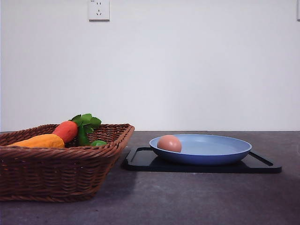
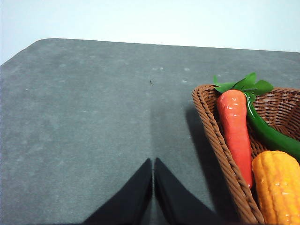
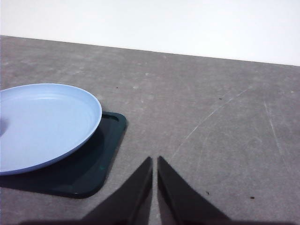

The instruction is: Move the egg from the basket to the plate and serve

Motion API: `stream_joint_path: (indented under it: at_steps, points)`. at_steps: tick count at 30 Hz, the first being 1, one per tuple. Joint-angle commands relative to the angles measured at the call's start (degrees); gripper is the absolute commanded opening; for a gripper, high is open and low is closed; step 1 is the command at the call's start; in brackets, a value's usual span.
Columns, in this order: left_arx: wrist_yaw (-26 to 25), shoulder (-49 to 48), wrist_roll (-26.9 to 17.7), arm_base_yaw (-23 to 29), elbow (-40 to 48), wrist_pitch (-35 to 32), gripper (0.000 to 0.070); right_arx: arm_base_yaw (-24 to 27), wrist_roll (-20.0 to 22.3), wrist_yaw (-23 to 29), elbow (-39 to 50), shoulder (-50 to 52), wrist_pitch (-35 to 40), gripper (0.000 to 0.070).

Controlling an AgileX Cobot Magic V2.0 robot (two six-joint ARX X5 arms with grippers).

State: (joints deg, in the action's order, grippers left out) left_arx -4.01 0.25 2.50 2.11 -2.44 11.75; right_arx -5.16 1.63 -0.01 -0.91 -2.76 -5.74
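The egg lay in the plate, seeming light, smooth, fragile; grip gently across its middle; both hands were closed, empty: left hand, right hand

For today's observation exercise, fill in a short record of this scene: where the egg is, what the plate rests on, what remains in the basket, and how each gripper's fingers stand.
egg: in the plate, at its left side
plate: on a black tray
basket: holds a carrot, corn, a green vegetable
left gripper: fingers together, empty, over bare table beside the basket
right gripper: fingers together, empty, beside the tray
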Motion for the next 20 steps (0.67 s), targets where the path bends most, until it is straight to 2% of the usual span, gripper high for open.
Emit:
stream_joint_path:
  at_steps: [1,20]
  points:
    - [0.07,-0.09,0.09,0.07,1.07,0.39,0.0000,0.06,-0.76,0.02,0.37,0.00,0.59,0.0000]
    - [0.07,-0.09,0.09,0.07,1.07,0.39,0.0000,0.06,-0.76,0.02,0.37,0.00,0.59,0.0000]
